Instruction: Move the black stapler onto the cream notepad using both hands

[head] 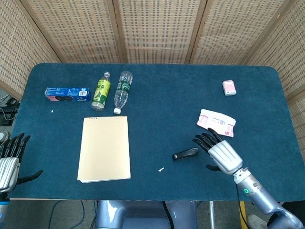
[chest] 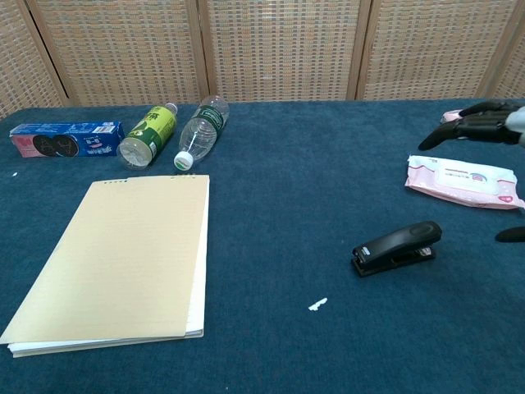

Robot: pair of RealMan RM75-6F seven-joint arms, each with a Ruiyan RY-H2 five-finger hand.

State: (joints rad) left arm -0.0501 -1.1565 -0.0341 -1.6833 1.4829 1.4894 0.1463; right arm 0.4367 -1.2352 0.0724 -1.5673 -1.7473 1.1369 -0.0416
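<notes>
Right hand, fingers spread and holding nothing, hovers just beside the black stapler, which lies at its nine o'clock, long axis running three-to-nine. Left hand waits open, well apart; cream notepad lies between them.

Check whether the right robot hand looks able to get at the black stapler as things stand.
Probably yes: the right robot hand hovers open just beside the black stapler, with only bare table between them. The wipes pack lies behind it, out of the way.
</notes>
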